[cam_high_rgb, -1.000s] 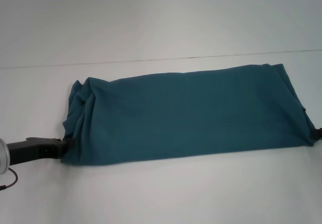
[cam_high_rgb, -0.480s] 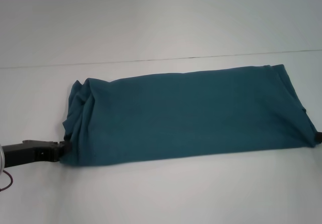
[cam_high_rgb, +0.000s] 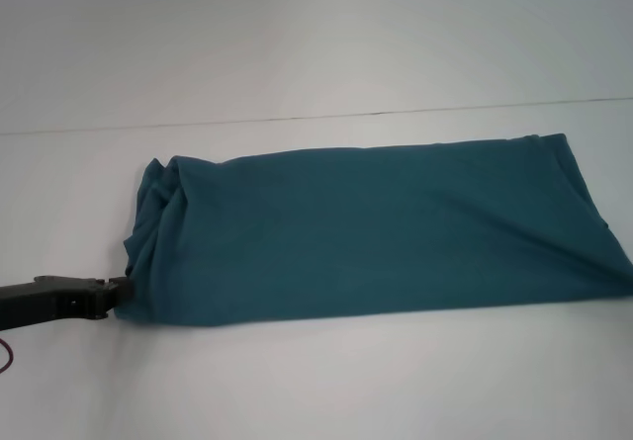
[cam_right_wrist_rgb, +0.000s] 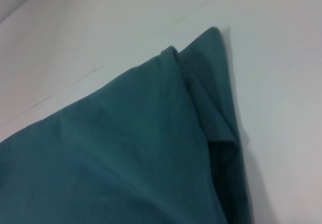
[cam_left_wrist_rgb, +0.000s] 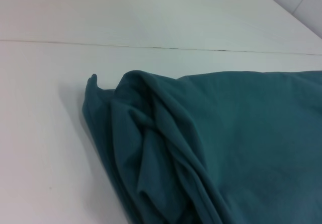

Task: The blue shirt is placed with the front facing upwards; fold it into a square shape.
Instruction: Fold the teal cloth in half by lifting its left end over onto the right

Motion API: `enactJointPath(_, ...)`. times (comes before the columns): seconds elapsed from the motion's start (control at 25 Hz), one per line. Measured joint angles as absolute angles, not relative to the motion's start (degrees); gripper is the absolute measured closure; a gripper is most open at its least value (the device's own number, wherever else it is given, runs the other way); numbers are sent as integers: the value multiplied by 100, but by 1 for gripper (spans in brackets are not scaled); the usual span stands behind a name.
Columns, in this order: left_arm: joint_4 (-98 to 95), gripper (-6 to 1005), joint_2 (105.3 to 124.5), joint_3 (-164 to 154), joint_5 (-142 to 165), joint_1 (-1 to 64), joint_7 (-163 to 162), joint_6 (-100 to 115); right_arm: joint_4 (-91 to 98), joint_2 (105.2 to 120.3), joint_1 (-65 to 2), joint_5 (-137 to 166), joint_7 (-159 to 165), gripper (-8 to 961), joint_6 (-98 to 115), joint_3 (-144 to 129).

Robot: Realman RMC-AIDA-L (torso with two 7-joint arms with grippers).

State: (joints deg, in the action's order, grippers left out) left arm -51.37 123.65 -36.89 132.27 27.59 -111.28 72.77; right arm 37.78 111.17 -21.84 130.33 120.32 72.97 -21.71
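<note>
Shirt (cam_high_rgb: 376,227): large dark teal-blue cotton T-shirt, folded into a long horizontal band w/ plain side up, no print visible. Lies flat on white table (cam_high_rgb: 297,54), spanning from near the robot's left to the right edge of head view. Far long edge runs roughly parallel to a thin dark seam line (cam_high_rgb: 297,118) in the table surface; seam sits just beyond the cloth, not touching it.

Left end of band: bunched, several deep vertical folds and ridges stacked on each other, one small corner sticking out toward the far side. Left wrist view shows same bunching (cam_left_wrist_rgb: 151,148) close up, layers overlapping, smooth cloth beyond it.

Right end: flatter, w/ an overlapping folded layer along the edge; far corner comes to a point in right wrist view (cam_right_wrist_rgb: 214,38). Cloth surface between the ends mostly smooth, faint shallow creases only.

Left gripper (cam_high_rgb: 114,295): black, low at table level, at near-left corner of the shirt, tip touching or just at the cloth edge. Finger spread and any hold on the cloth: fingers shut, apparently pinching the thin cloth edge. A thin dark red cable (cam_high_rgb: 6,353) shows below the arm at the frame edge.

Right gripper: not seen in any view.
</note>
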Motion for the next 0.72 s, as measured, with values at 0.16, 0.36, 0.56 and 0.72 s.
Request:
enactJointPath(0.16, -5121, 998, 12362, -3713, 13228, 2759, -11123, 7249, 3781, 11125, -2170, 13034, 12020, 953, 7288, -2148)
enactJointPath(0.36, -5107, 998, 12359, -3688, 13298, 2747, -11099, 7225, 3782, 11140, -2144, 13033, 12020, 953, 7249, -2141)
enactJointPath(0.56, -5107, 999, 12357, -3685, 13324, 2734, -11095, 7218, 3781, 11135, -2138, 13033, 12020, 953, 7244, -2109)
enactJointPath(0.72, -5107, 999, 12357, -3682, 13343, 2733, -11094, 7216, 3779, 11126, -2136, 13033, 12020, 954, 7241, -2092)
